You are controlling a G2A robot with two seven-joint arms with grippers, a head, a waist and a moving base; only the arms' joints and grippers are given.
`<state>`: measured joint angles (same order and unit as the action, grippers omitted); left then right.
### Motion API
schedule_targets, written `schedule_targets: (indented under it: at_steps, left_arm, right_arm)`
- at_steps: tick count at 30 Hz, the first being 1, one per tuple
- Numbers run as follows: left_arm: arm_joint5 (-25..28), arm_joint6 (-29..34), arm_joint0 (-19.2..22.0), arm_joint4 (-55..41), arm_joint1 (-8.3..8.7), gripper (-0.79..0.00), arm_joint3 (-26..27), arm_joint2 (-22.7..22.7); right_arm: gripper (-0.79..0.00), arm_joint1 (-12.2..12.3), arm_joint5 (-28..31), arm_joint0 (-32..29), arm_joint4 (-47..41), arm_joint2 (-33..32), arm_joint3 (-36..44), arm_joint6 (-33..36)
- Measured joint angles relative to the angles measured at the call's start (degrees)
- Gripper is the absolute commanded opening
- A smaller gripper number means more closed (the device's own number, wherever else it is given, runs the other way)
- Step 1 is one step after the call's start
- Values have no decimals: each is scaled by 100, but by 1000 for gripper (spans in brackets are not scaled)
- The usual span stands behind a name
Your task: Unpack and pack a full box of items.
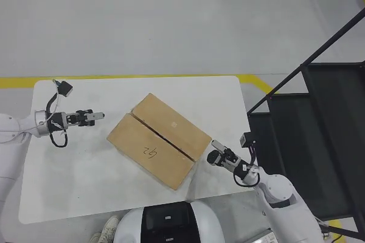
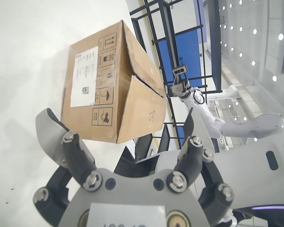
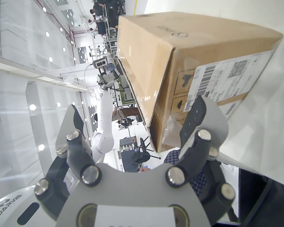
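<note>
A brown cardboard box (image 1: 159, 139) with its top flaps folded shut lies at an angle in the middle of the white table (image 1: 79, 182). White shipping labels are stuck on its end faces (image 2: 83, 76) (image 3: 229, 76). My left gripper (image 1: 100, 114) hovers open a short way off the box's left end, fingers (image 2: 48, 121) spread with nothing between them. My right gripper (image 1: 214, 146) is open by the box's right end near the table's front right edge; one finger pad (image 3: 194, 116) lies close to the labelled face (image 3: 177, 83).
A dark metal rack (image 1: 316, 121) stands just beyond the table's right side. A yellow floor line (image 1: 24, 81) runs behind the table. Bare tabletop lies in front of and behind the box.
</note>
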<state>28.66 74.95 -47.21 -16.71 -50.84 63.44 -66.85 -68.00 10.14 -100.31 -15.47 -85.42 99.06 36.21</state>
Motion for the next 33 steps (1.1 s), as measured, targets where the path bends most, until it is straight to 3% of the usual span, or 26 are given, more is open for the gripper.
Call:
schedule_targets:
  at_steps: [11,33]
  left_arm:
    - [-195,265,75,-272,-71,0,143,401]
    - [-716,785,-12,54,351,0,789,1020]
  right_arm:
    - [0,-68,24,435,329,353,-191,-910]
    - [0,-188,-324,1569,1469,1080,-499,-1747]
